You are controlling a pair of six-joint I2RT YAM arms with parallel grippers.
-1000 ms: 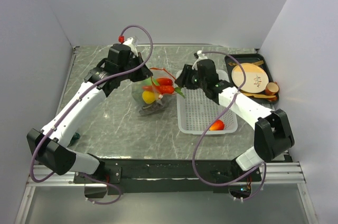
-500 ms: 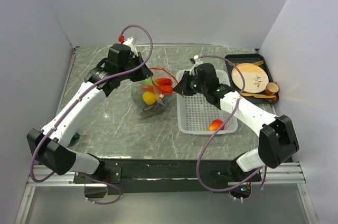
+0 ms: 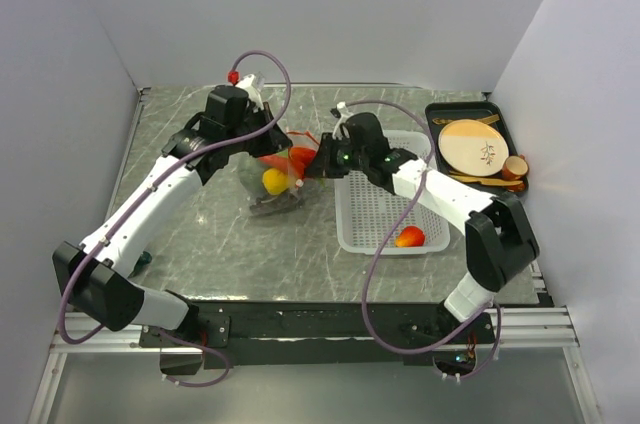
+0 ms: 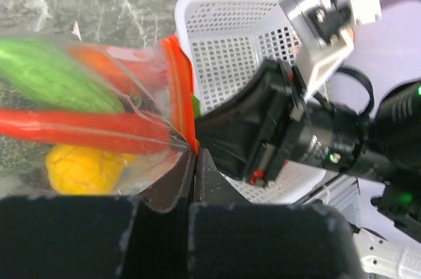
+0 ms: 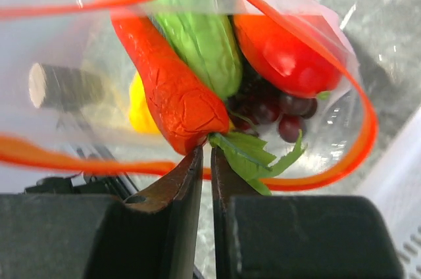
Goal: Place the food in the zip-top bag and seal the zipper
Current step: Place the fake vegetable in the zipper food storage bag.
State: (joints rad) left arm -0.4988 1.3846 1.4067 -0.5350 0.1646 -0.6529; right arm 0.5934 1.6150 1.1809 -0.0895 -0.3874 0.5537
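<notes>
The clear zip-top bag (image 3: pixel 272 187) lies at mid-table with its orange-red zipper (image 4: pixel 177 88) open. Inside are a carrot (image 5: pixel 168 91), a green piece (image 5: pixel 197 35), a tomato (image 5: pixel 283 52), purple grapes (image 5: pixel 276 109) and a yellow piece (image 4: pixel 82 167). My left gripper (image 3: pixel 268 144) is shut on the zipper edge, shown in the left wrist view (image 4: pixel 195 151). My right gripper (image 3: pixel 313 166) is at the bag's mouth, and in the right wrist view (image 5: pixel 205 149) it is nearly shut at the carrot's green leafy top. An orange-red food piece (image 3: pixel 408 237) lies in the basket.
The white perforated basket (image 3: pixel 385 206) stands right of the bag, under my right arm. A black tray (image 3: pixel 438 116) with a tan round disc (image 3: pixel 472 146) and a small brown cup (image 3: pixel 515 166) is at the far right. A small dark green thing (image 3: pixel 143 258) lies by the left arm.
My right gripper has moved left from over the basket to the bag's mouth. The left gripper has kept its hold on the bag's edge.
</notes>
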